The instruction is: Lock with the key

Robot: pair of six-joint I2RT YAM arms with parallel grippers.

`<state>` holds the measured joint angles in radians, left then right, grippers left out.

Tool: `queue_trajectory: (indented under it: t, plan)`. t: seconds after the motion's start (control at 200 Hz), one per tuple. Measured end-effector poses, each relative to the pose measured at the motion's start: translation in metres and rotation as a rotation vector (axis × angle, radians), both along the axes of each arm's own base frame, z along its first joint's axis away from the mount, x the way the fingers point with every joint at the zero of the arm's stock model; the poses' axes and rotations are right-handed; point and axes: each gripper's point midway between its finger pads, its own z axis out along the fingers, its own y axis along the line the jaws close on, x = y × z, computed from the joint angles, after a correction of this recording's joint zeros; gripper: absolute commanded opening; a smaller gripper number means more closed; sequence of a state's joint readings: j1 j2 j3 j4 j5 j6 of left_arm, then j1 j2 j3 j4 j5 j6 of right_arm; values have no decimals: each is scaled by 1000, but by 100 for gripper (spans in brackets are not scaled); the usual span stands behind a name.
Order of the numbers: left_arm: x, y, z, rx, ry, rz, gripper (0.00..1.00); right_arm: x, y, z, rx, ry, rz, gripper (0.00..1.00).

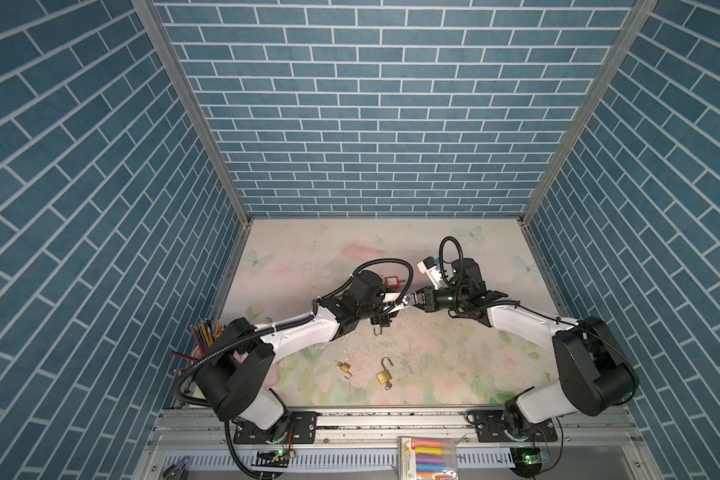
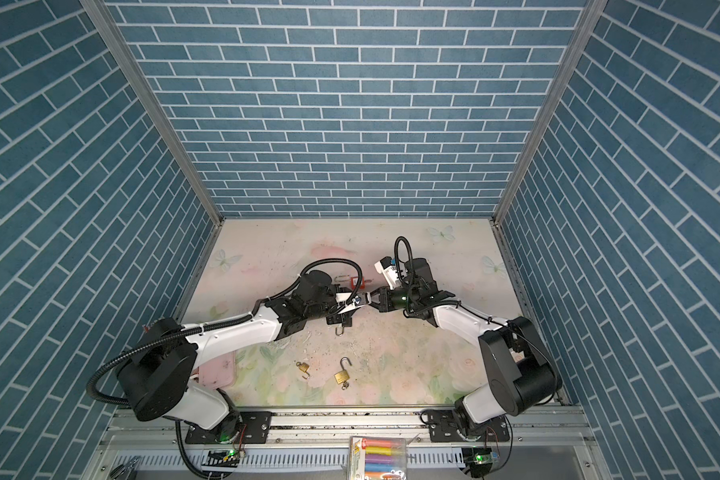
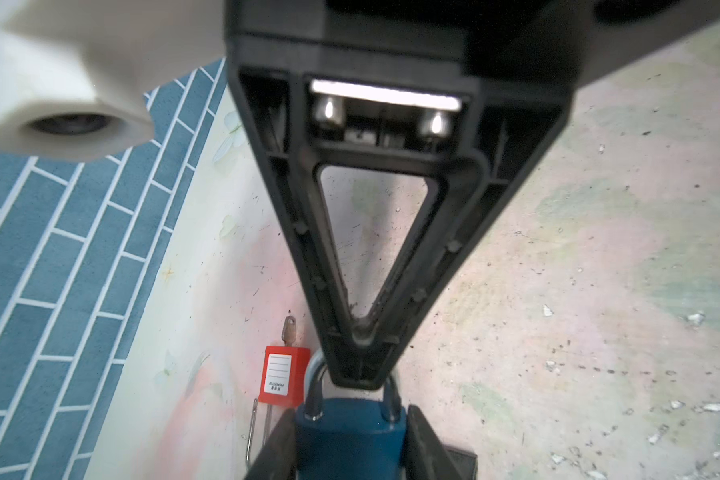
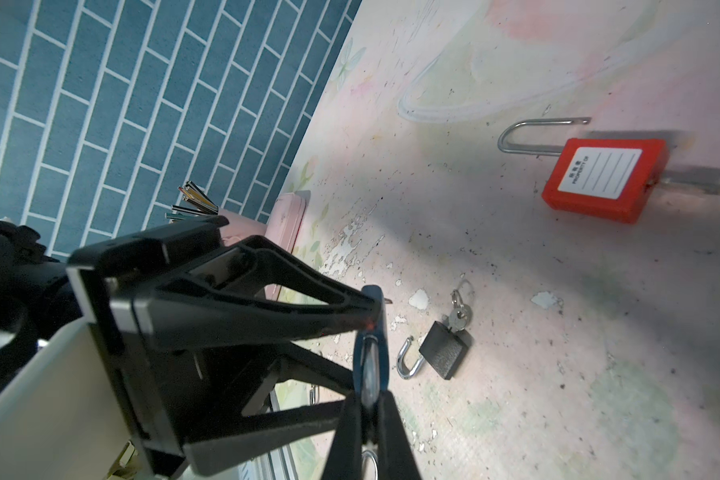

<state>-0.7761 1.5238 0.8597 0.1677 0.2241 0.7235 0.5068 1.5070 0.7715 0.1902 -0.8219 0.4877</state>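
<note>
The blue padlock (image 3: 350, 442) is held over the middle of the table (image 1: 454, 353), at 5 o'clock from the red padlock (image 4: 603, 178), its body pinched by the left gripper (image 3: 350, 415) and its shackle (image 3: 314, 390) by the right gripper (image 4: 368, 401), so it could be twisted loose if pushed crookedly.

This is a robotics lab test cell. The walls (image 1: 383, 104) are flat panels printed with blue brick, joined at the corners by bare aluminium posts (image 1: 191, 104). Two robot arms (image 1: 292, 331) (image 1: 524, 319) are bolted through black plates (image 1: 304, 428) to an aluminium rail (image 1: 391, 424) along the lower edge of both top views. Small circuit boards (image 1: 281, 454) glow green beneath the rail. The desk (image 1: 433, 353) has a scuffed, flaking floral cover. Lying on it are brass padlocks (image 1: 344, 367) (image 1: 384, 376) and a red padlock (image 4: 603, 180), and a cup of pencils (image 1: 203, 332) stands at its left edge.
</note>
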Motion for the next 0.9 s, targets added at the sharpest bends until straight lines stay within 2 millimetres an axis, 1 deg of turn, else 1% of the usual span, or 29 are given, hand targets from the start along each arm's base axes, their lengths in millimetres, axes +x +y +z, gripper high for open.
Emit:
queue_trajectory:
  t: [0.335,0.435,0.525,0.66,0.785,0.825,0.9]
  plan:
    - [1,5,-6,14,31,28,0,1,5,-6,0,16,6,0]
    - [3,5,-3,2,26,43,0,3,4,-1,-11,10,-1,0]
    - [7,2,4,-32,7,57,0,8,0,9,-19,-13,-16,0]
    - [7,-3,23,-127,-35,86,0,13,-9,33,-22,-46,-25,17]
    - [4,-5,49,-251,-66,129,0,17,-13,58,-22,-76,-24,34]
    - [2,-3,53,-276,-64,143,0,20,-14,64,-23,-89,-27,40]
    - [3,4,55,-314,-50,194,0,25,-21,78,-21,-120,-46,45]
